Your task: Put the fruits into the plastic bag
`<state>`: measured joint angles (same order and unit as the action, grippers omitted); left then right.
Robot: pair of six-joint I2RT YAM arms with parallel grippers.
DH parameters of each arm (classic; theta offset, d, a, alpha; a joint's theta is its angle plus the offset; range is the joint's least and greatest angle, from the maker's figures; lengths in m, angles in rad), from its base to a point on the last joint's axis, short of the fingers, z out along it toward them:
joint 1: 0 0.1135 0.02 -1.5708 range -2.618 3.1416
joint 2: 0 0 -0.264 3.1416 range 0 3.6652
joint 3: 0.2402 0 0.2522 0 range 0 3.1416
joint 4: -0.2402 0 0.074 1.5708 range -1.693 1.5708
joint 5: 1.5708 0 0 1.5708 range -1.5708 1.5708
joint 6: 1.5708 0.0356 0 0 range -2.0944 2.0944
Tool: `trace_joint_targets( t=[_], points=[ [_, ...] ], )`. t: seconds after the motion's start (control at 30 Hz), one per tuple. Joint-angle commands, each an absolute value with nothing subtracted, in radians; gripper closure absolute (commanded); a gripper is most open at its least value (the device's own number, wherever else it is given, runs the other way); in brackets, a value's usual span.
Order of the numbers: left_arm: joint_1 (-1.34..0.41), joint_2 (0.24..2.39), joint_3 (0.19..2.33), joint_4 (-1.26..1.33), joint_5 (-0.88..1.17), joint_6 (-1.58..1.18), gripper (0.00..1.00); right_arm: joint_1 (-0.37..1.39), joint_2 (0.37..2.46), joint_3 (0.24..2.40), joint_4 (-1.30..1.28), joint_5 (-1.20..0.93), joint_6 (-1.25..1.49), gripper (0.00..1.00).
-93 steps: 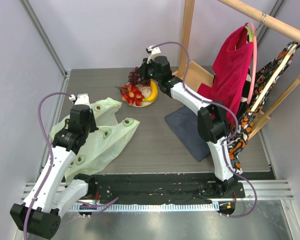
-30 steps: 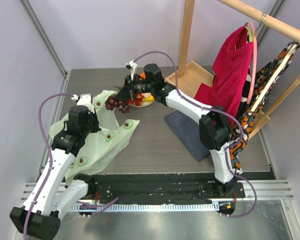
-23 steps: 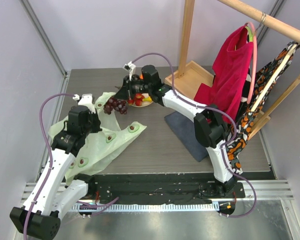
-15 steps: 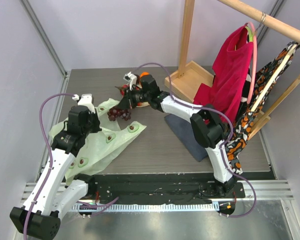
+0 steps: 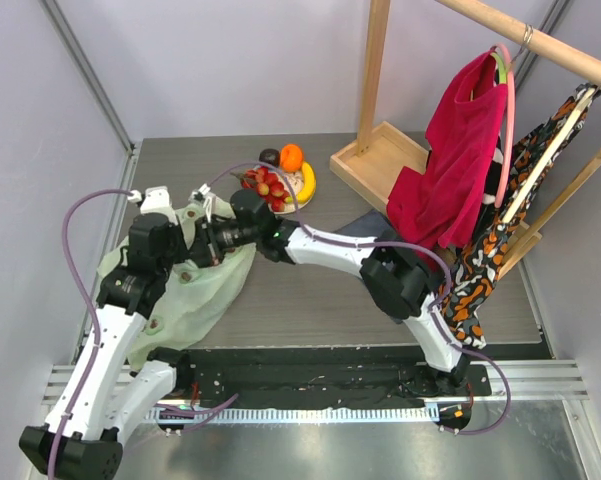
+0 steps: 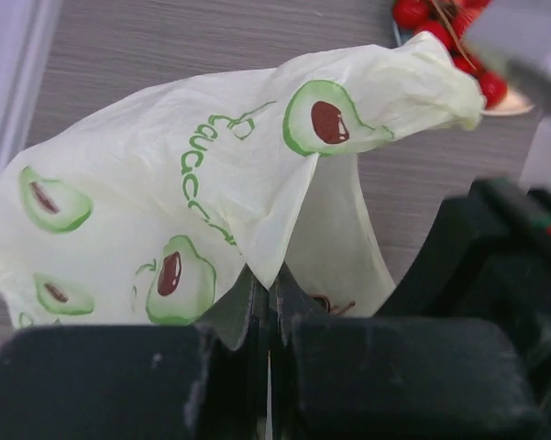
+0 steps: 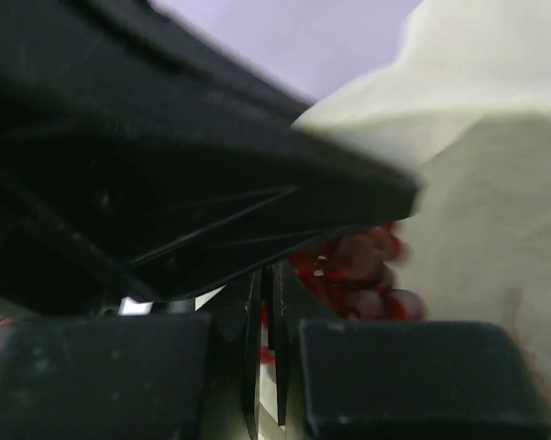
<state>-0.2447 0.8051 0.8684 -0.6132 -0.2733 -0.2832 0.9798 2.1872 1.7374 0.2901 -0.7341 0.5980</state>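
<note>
The pale green plastic bag (image 5: 195, 290) printed with avocados lies at the table's left. My left gripper (image 5: 185, 228) is shut on the bag's edge (image 6: 275, 247) and holds it up, so the mouth gapes. My right gripper (image 5: 210, 245) reaches into that mouth, shut on the stem of the dark purple grape bunch (image 7: 362, 270), which hangs just past its fingertips against the bag's wall (image 7: 477, 165). In the top view the grapes are hidden by the arm and bag. The other fruits sit at the back: round red fruits on a stem, a banana (image 5: 307, 180), an orange (image 5: 291, 157) and a dark round fruit (image 5: 269, 156).
A wooden rack's tray base (image 5: 380, 160) stands at the back right, with a red cloth (image 5: 460, 140) and a patterned garment (image 5: 490, 260) hanging from its rail. A dark grey mat (image 5: 365, 225) lies under the right arm. The left arm's black body (image 7: 165, 137) crowds the right wrist view.
My right gripper carried the grape bunch from the plate leftward and toward the table's front, into the bag's mouth. My left gripper kept its hold on the bag's edge.
</note>
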Motion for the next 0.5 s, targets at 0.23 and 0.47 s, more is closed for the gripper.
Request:
trace_joint_targets(
  t=[0.23, 0.47],
  points=[
    [-0.235, 0.808, 0.871, -0.601, -0.252, -0.302, 1.00, 0.976, 2.523, 1.956, 0.544, -0.879, 0.868, 0.86],
    [-0.235, 0.808, 0.871, -0.604, -0.261, -0.302, 1.00, 0.950, 2.397, 1.824, 0.581, -0.845, 0.801, 0.45]
  ],
)
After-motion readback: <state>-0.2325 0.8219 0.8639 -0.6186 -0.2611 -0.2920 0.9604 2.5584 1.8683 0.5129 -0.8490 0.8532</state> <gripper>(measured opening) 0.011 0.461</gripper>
